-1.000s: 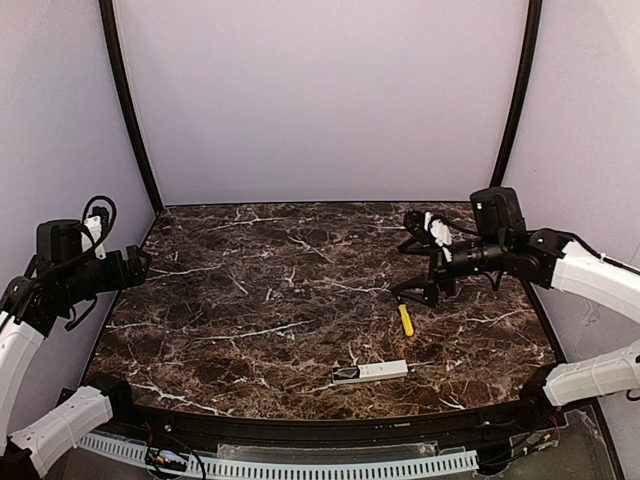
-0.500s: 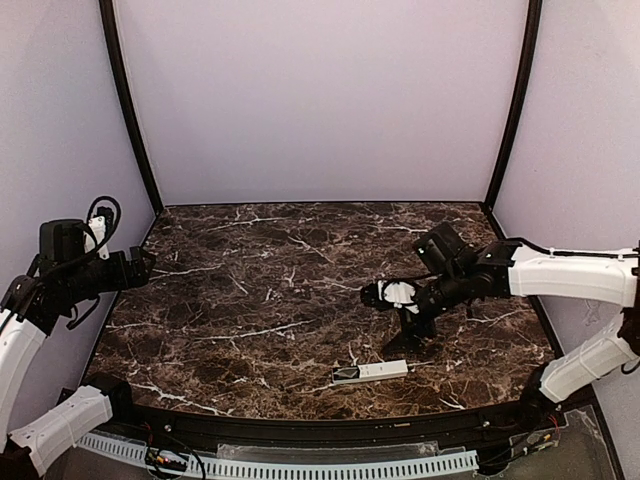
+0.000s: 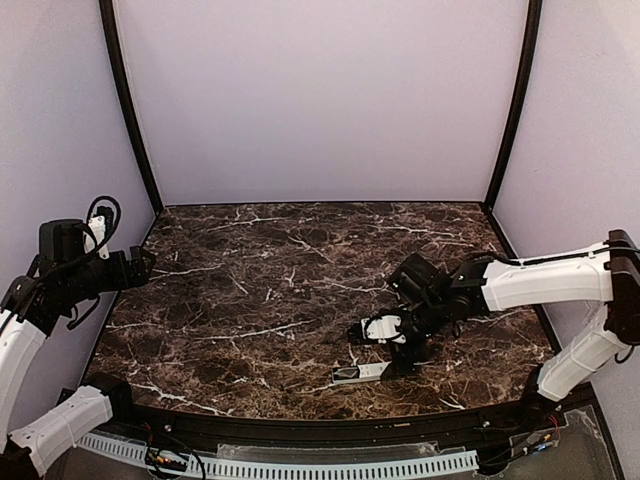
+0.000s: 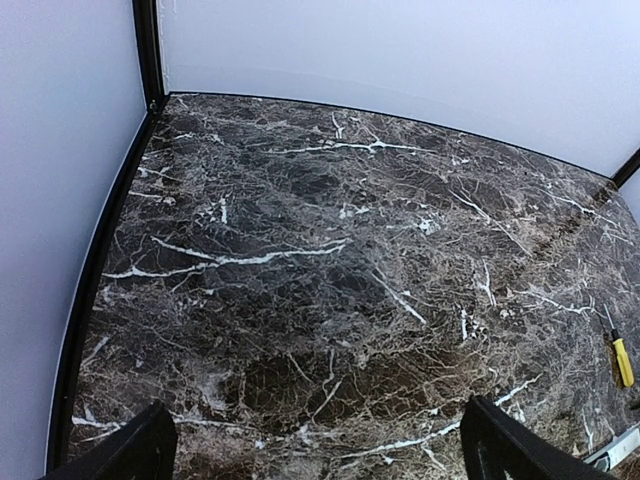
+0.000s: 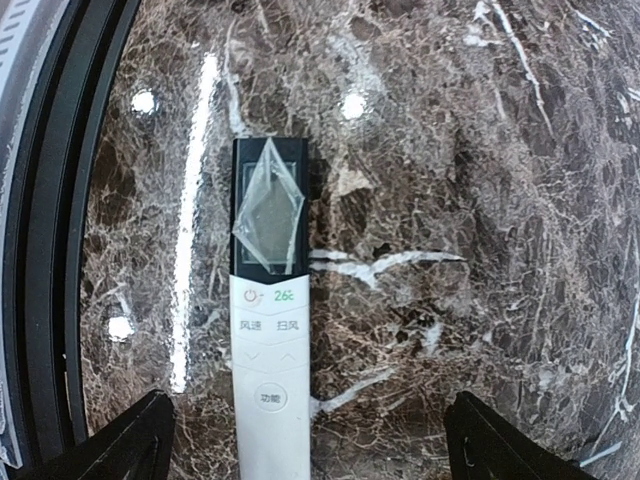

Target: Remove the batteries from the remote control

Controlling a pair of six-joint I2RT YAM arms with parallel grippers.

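Dark marble table (image 3: 250, 300). The right gripper (image 5: 315, 445) hovers above its 5 o'clock edge, jaws spread wide and empty, directly over the white remote control (image 5: 270, 300), which lies buttons up. The left gripper (image 4: 320, 450) hangs at 9 o'clock, wide open and empty. This looks like the reach to grasp. Next, the remote probably needs turning over, since no batteries show.

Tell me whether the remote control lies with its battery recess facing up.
No, the remote control shows its display and buttons upward in the right wrist view.
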